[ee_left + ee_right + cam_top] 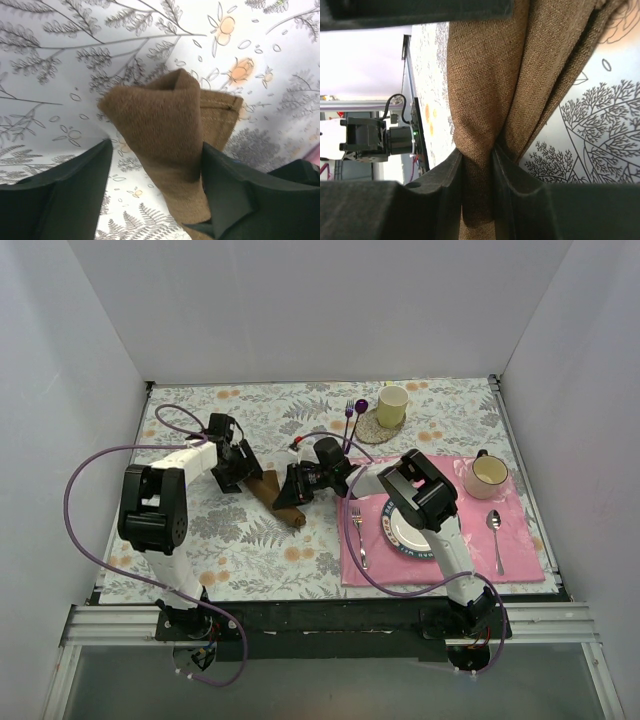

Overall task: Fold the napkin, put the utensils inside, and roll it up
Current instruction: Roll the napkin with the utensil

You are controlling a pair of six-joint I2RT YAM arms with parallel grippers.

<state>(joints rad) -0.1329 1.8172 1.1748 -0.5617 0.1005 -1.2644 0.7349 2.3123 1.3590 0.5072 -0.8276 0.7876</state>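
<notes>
Two grippers: the left gripper (156, 150) stood wide around the napkin's (290, 514) folded end without pinching it; the right gripper (478, 155) was clamped on a gathered fold of the cloth.
Napkin: one dark brown woven cloth, rolled into a tube with a loose flap just left of centre in the top view, lay on the leaf-printed tablecloth (230, 540).
In the way: both black wrists covered parts of the cloth from above.
Lower right: one pink placemat (520, 540) carried one blue-rimmed plate (400, 532), one metal fork (358, 538), one metal spoon (496, 538) and one cream mug (487, 477); the right arm crossed the plate.
Upper centre: one pale cup (392, 403) sat on a round coaster (372, 428), one purple fork (349, 412) and one purple spoon (361, 405) just beside it.
</notes>
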